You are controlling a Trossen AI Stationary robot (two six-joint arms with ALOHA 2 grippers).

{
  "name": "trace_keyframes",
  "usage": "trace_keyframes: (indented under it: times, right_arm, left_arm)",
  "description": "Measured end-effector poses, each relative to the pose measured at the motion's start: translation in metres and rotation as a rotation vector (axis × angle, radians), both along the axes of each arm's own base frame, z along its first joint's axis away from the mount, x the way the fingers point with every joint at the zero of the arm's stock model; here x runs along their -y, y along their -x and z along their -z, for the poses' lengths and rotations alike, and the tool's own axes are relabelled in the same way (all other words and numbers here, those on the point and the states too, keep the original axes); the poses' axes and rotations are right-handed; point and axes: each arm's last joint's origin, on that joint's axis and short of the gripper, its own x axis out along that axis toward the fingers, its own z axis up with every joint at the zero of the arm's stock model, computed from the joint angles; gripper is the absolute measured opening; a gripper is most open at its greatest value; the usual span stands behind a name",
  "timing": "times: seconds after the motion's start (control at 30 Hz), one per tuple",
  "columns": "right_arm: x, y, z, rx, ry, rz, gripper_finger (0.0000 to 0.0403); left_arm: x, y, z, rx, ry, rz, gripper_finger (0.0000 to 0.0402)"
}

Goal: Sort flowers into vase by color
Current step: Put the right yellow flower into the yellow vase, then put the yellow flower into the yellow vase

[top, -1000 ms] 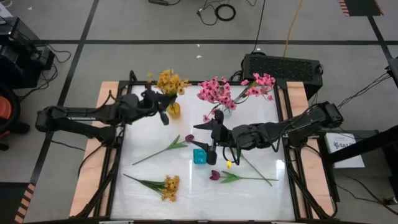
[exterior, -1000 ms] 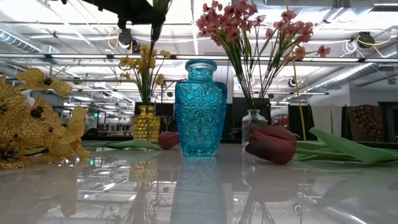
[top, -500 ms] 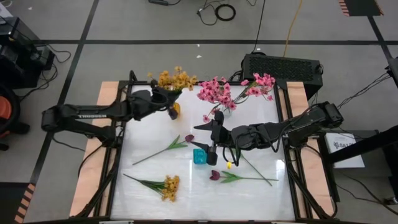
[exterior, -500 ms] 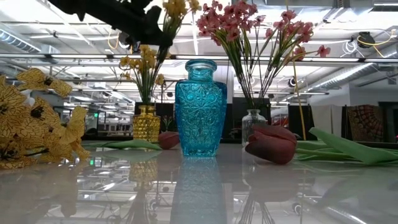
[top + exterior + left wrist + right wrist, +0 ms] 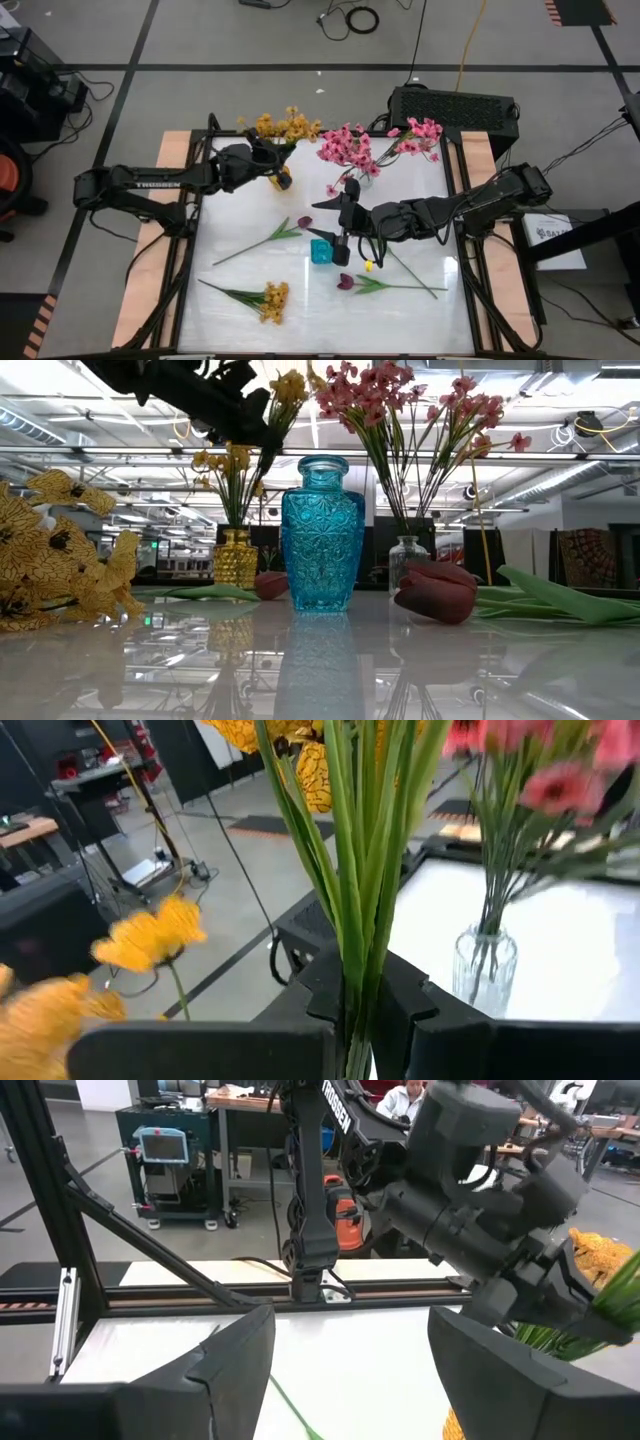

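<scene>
My left gripper hangs over the yellow vase at the table's far left, shut on a yellow flower sprig whose blossoms stand above it. Pink flowers stand in a clear vase. A blue vase stands mid-table. My right gripper hovers open just beyond it, holding nothing. Flat on the table lie two maroon tulips and another yellow sprig. My left gripper pinches the sprig's bundle of green stems between its two fingers, below the blossoms. The fingers come nearly level from the table's left and lie across the stems. The sprig is off the table, blossoms up, tilted toward the pink flowers; its lower end is hidden.
A thin green stem lies near my right arm. The yellow vase holds yellow flowers. A black box sits beyond the far edge. Bare white tabletop shows between the lying flowers.
My left gripper has carried the yellow sprig toward the table's right and far edge and a little down, coming over the yellow vase. The sprig has tipped, so its blossoms now lean toward the pink flowers. My right arm has kept still.
</scene>
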Motion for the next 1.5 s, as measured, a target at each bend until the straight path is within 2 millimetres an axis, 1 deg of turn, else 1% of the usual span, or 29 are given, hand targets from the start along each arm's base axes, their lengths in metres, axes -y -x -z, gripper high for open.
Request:
trace_keyframes:
  times: [0.2, 0.43, 0.53, 0.87, 1.0, 1.27, 1.4, 1.5]
  right_arm:
    - [0.0, 0.0, 0.0, -0.003, 0.001, 0.0, 0.0256]
    - [0.0, 0.0, 0.0, -0.005, 0.002, 0.0, 0.0256]
    - [0.0, 0.0, 0.001, -0.007, 0.002, 0.0, 0.0256]
    - [0.0, 0.0, 0.001, -0.016, 0.005, 0.0, 0.0256]
    - [0.0, 0.0, 0.002, -0.017, 0.005, 0.0, 0.0256]
    - [0.0, 0.001, 0.003, -0.03, 0.009, 0.0, 0.0256]
    - [0.0, 0.001, 0.004, -0.039, 0.012, 0.0, 0.0256]
    - [0.0, 0.001, 0.004, -0.042, 0.016, 0.0, 0.0256]
  left_arm:
    - [-0.003, -0.005, 0.009, -0.038, 0.001, -0.038, 0.0029]
    - [-0.007, -0.004, 0.012, -0.048, 0.019, -0.058, 0.0029]
    - [-0.007, -0.004, 0.012, -0.052, 0.023, -0.056, 0.0035]
    - [-0.007, -0.002, 0.018, -0.113, 0.046, -0.052, 0.0117]
    - [-0.006, 0.0, 0.024, -0.171, 0.065, -0.05, 0.015]
    - [-0.003, 0.005, 0.035, -0.271, 0.131, -0.064, 0.024]
    - [0.002, 0.015, 0.032, -0.304, 0.17, -0.077, 0.0269]
    - [0.01, 0.027, 0.028, -0.33, 0.201, -0.074, 0.0275]
